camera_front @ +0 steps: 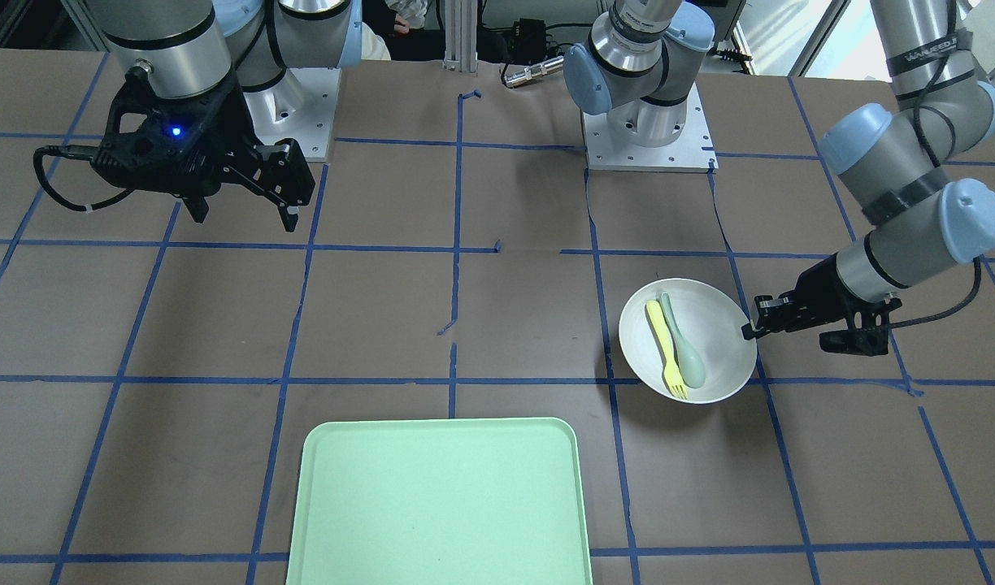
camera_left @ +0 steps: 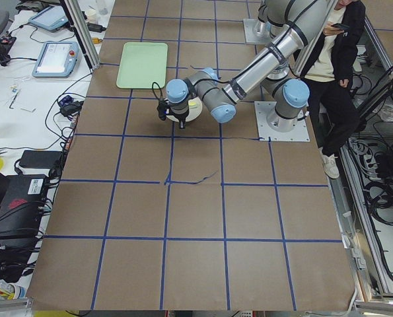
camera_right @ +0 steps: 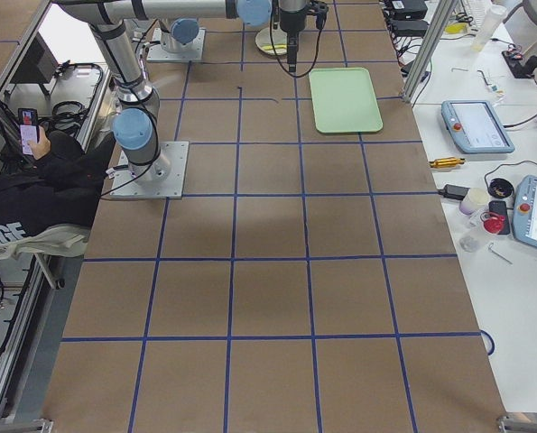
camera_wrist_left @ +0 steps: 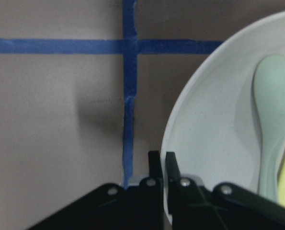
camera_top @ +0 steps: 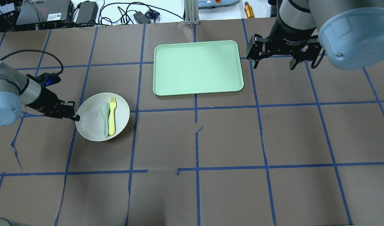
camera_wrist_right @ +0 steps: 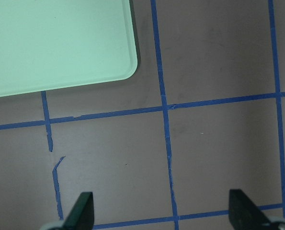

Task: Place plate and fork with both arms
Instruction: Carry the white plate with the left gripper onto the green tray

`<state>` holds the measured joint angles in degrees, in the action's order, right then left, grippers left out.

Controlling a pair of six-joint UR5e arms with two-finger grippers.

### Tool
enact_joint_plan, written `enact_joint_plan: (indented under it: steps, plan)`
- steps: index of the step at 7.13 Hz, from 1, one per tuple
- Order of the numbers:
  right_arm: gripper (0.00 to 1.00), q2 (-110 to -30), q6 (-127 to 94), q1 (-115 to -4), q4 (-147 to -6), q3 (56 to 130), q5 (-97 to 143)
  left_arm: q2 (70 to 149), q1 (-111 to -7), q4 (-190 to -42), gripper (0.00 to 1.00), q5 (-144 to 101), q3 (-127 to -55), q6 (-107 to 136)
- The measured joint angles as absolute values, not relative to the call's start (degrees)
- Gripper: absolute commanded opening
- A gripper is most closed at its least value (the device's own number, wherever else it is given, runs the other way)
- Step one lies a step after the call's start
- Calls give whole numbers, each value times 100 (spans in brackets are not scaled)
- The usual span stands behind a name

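Right-wrist lettering unreadable. Left hand pinched plate rim near left edge of desk; right hand hung spread, pointing down.

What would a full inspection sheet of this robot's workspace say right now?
Surface: brown table with a blue tape grid; covering torn in places.
Job's things: plate held above the table, fork lying in it.
Clutter: spoon in the plate beside the fork; green tray apart from the plate.
Grippers: left gripper shut on the plate's rim; right gripper open, hanging above the table beside the tray.
Cables: black cable looping from the left wrist; cords beyond the table's far edge.
Surroundings: person with a phone near the robot's base; handheld control screens on a side bench.
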<state>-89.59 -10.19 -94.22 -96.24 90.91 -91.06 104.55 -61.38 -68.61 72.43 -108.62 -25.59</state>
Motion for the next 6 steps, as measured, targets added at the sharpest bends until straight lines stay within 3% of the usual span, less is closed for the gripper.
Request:
enact_joint_plan:
  steps: [2,6]
  plan:
    - [100,-8950,-1019,-9422,-9624,9098,-9105,10951,-7058,-6831,0,6596,-10063,-1736]
    - [100,-8939,-1020,-9435,-9624,9114,-9098,12988,-9025,-6119,0,6635,-7635,547]
